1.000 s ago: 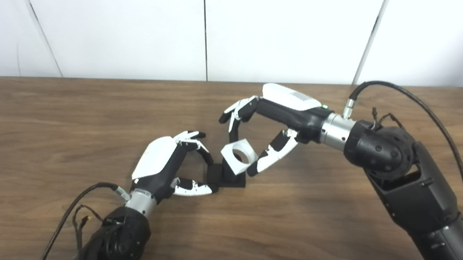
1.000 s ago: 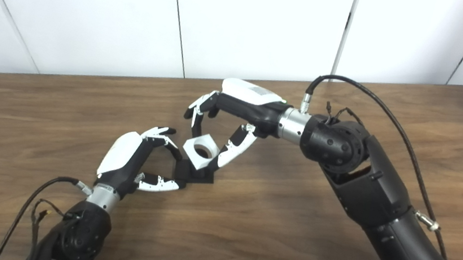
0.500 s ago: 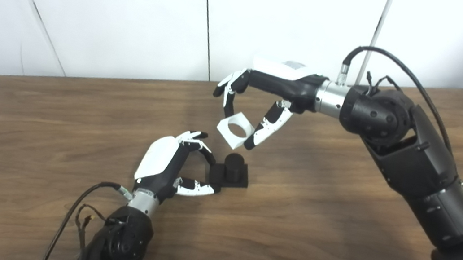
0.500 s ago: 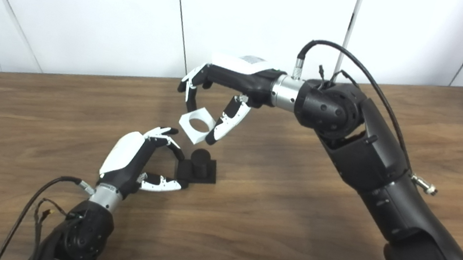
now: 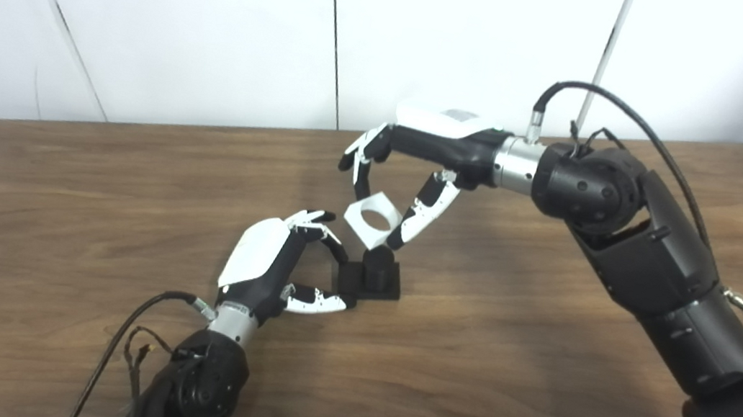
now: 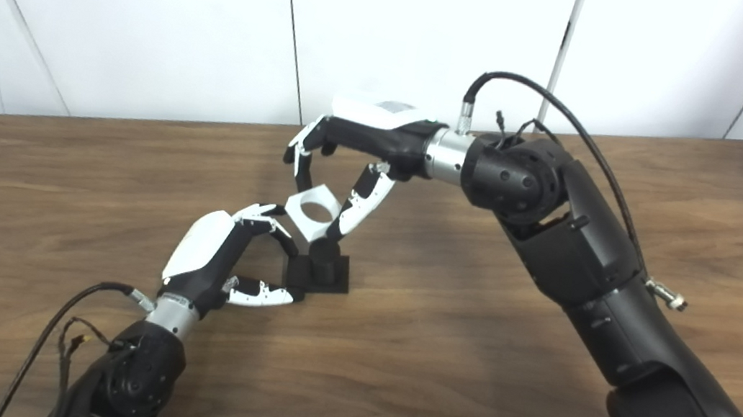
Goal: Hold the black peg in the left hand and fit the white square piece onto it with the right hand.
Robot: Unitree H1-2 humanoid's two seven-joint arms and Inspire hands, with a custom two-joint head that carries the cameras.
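Observation:
The black peg [image 5: 377,272], a short cylinder on a square black base, rests on the wooden table [image 5: 501,372]. My left hand [image 5: 276,268] grips the base's left edge between fingers and thumb. The white square piece [image 5: 374,218], with a round hole through it, hangs tilted just above the peg's top, pinched between the fingers and thumb of my right hand [image 5: 414,163]. In the right eye view the white piece [image 6: 314,211] sits slightly up and left of the peg [image 6: 323,267]; a small gap seems to separate them.
White wall panels [image 5: 223,20] rise behind the table's far edge. My right forearm [image 5: 660,278] stretches across the right half of the table. A black cable [image 5: 129,327] loops beside my left wrist.
One second ago the white piece sat low against the peg. My right hand then lifted it up and away, and has now lowered it again to just above the peg. My left hand stayed put.

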